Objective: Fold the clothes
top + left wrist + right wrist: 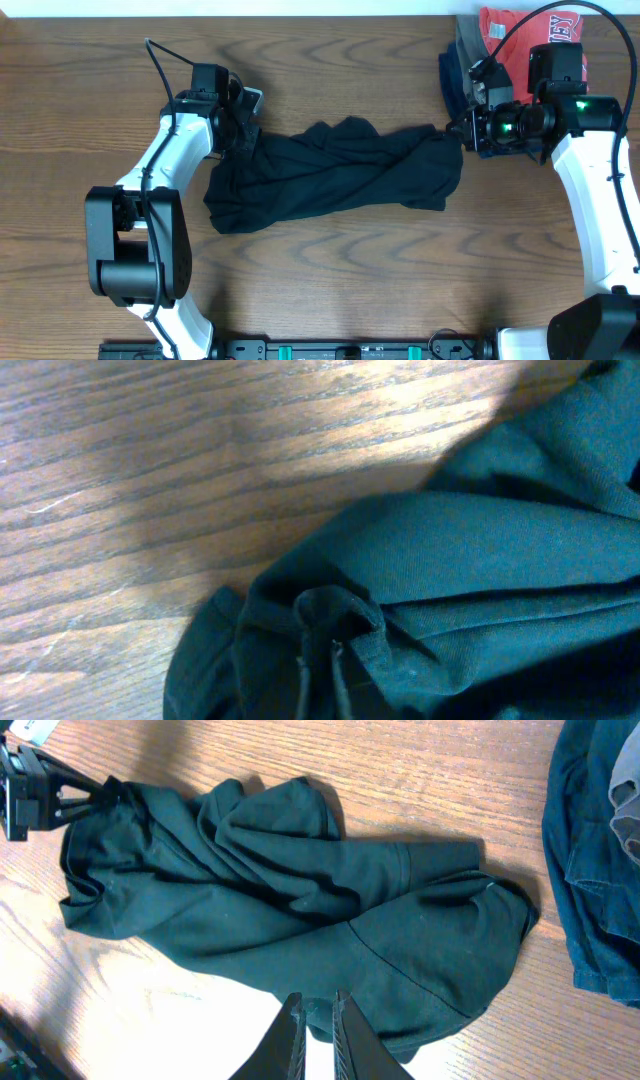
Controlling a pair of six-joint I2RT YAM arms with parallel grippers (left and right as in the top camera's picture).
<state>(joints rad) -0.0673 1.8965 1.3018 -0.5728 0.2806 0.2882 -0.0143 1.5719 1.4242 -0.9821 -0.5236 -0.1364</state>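
Note:
The black garment [335, 175] lies crumpled and twisted across the middle of the wooden table; no logo or neck tag shows. My left gripper [240, 125] is at its upper-left end, with fingers [318, 660] shut on a bunched fold of the dark cloth [480, 560]. My right gripper [462, 135] is at the garment's right end, where the cloth is broad and rounded. In the right wrist view its fingers [320, 1005] are nearly together over the near edge of the garment [300, 900], holding nothing.
A red shirt with white lettering [520, 30] lies at the back right on grey and navy garments [455, 75], just behind my right gripper. The navy one [590, 870] shows at the right of the right wrist view. The table's far edge [300, 12] is near.

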